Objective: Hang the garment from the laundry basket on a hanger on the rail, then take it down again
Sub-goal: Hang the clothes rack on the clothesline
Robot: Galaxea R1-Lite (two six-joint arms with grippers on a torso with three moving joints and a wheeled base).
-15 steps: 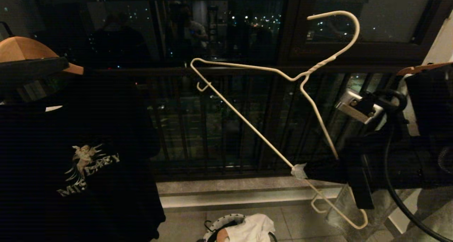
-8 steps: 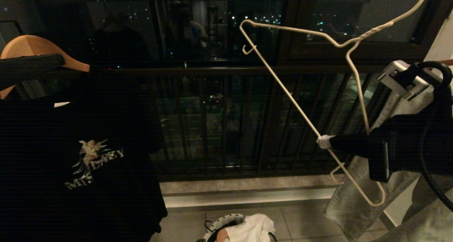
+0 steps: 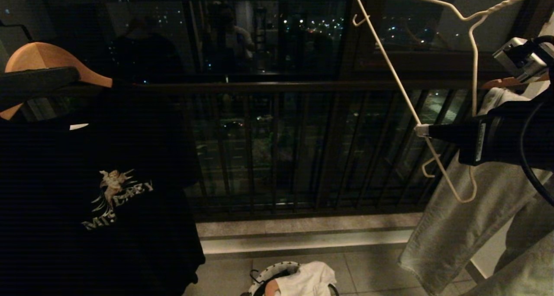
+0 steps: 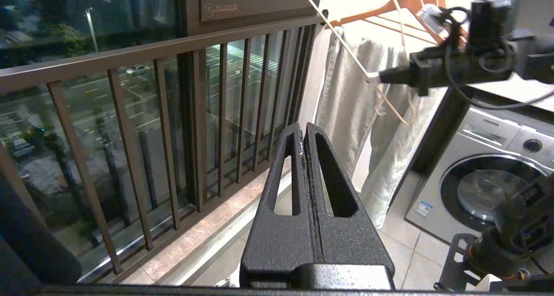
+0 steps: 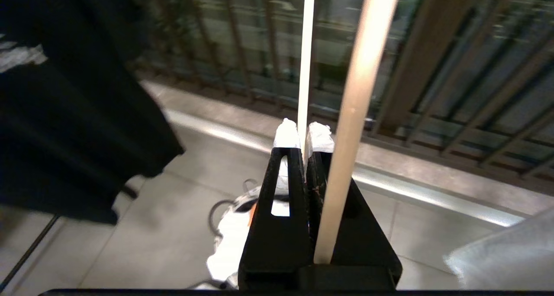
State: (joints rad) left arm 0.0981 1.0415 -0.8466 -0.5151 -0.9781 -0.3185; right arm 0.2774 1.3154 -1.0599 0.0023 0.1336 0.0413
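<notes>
The right gripper is clenched on the hanger, its white-taped tips pinching the thin bottom bar partway along. The wire frame stands tilted on end from that grip: one rounded corner hangs just below the gripper, the other corner rises well above it, and the twisted neck runs off the upper right edge of the head view. The hanger carries no clothing.

By my judgement the hanger is light and fairly stiff, but springy and slick, so it may pivot or slide between the tips when swung. A hold on the bottom bar gives firm control of the tilt; the hook end must stay free to catch the rail.

The left gripper is closed on nothing, held out toward the balcony railing, well apart from the hanger.

Far below the right gripper, on the floor, sits the laundry basket (only its patterned rim shows), with a white T-shirt lying on top. The red garment cannot be made out here.

Farther off to the gripper's far side hangs a black T-shirt on a wooden hanger; close behind the right arm hangs grey cloth.

Compared with a second ago, the right gripper and hanger have risen and swung to the right, and the hook has left the view.
</notes>
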